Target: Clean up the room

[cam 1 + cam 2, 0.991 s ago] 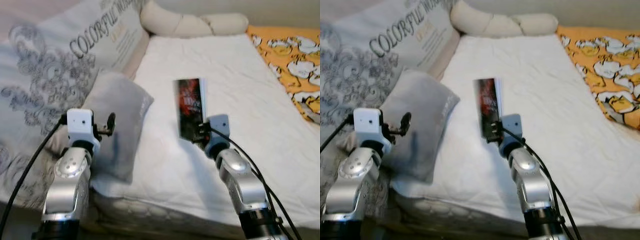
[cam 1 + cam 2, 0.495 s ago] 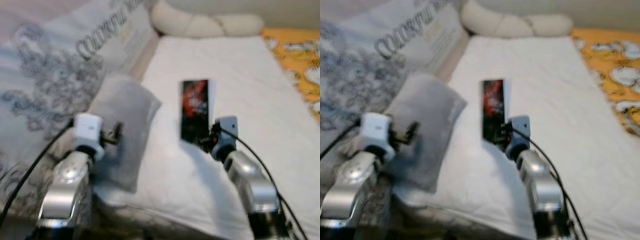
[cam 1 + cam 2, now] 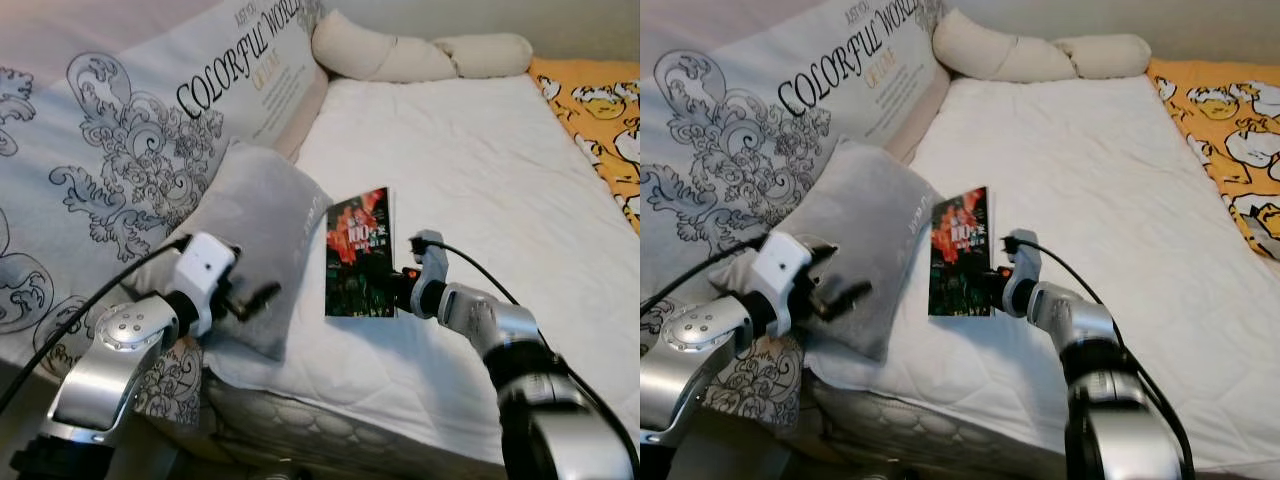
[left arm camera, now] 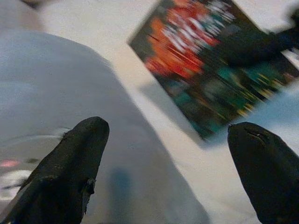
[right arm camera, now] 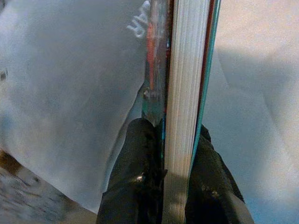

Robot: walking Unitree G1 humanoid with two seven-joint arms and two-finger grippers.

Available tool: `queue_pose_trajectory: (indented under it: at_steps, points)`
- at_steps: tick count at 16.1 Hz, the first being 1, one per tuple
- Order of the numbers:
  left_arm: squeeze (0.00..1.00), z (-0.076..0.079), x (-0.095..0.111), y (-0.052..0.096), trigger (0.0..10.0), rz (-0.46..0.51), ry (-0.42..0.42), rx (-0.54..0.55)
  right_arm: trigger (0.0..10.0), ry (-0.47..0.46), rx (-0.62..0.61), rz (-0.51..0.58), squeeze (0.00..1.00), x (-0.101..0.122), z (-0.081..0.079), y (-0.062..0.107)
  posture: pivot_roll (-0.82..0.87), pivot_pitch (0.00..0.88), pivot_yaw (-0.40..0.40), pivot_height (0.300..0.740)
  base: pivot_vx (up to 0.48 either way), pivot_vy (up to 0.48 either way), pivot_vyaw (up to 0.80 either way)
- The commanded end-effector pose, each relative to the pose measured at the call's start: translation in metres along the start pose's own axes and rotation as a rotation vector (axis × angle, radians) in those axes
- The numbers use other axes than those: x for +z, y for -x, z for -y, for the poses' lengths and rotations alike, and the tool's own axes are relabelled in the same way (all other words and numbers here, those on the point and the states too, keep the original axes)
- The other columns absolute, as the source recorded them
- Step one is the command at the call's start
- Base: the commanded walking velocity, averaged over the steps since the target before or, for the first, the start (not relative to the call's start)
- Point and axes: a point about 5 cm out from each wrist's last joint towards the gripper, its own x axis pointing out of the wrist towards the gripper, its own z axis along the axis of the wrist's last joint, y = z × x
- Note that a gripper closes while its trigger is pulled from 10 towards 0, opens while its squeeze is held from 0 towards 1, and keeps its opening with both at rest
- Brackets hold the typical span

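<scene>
Tilted now, the book point(image 3: 358, 252) was upright; right gripper point(image 5: 172, 154) pinches its right edge beside the pillow point(image 3: 258, 238). Left gripper point(image 4: 163, 158) spread above the pillow.

A home bedroom is showing here: a bed point(image 3: 480, 150) is lying under a white quilted cover, with pillows point(image 3: 250, 245) and a printed duvet point(image 3: 130, 150).

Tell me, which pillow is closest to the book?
The small plain grey pillow, lying right beside the book that the right tool grips. The big pillow printed COLORFUL and the cream bolster sit farther away.
</scene>
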Motion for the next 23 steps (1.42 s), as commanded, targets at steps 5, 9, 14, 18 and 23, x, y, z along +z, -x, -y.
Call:
queue_pose_trajectory:
  at_steps: [5, 9, 14, 18, 23]
  points:
    - [0.00, 0.006, 0.000, 0.009, 10.0, -0.058, -0.006, -0.104, 10.0, -0.111, -0.086, -0.012, 0.00, -0.005, 0.005, -0.009, 0.10, 0.000, 0.095, 0.740, 0.000, 0.000, 0.00]
    - [0.00, 0.018, -0.007, 0.026, 10.0, -0.144, 0.013, -0.193, 10.0, -0.043, -0.249, -0.074, 1.00, -0.031, 0.013, -0.013, 0.17, 0.000, 0.091, 0.740, 0.000, 0.000, 0.00]
    - [0.00, 0.020, -0.007, 0.035, 10.0, -0.179, 0.013, -0.205, 10.0, 0.003, -0.393, -0.068, 1.00, -0.036, 0.028, -0.006, 0.18, 0.000, 0.107, 0.740, 0.000, 0.000, 0.00]
    - [0.00, 0.021, -0.012, 0.030, 10.0, -0.193, 0.032, -0.214, 10.0, -0.043, -0.406, -0.035, 1.00, -0.035, 0.041, 0.005, 0.13, 0.000, 0.122, 0.740, 0.000, 0.000, 0.00]
    - [0.00, 0.022, -0.014, 0.015, 10.0, -0.160, 0.052, -0.206, 10.0, 0.037, -0.335, -0.021, 1.00, -0.037, 0.057, 0.021, 0.03, 0.000, 0.131, 0.740, 0.000, 0.000, 0.00]
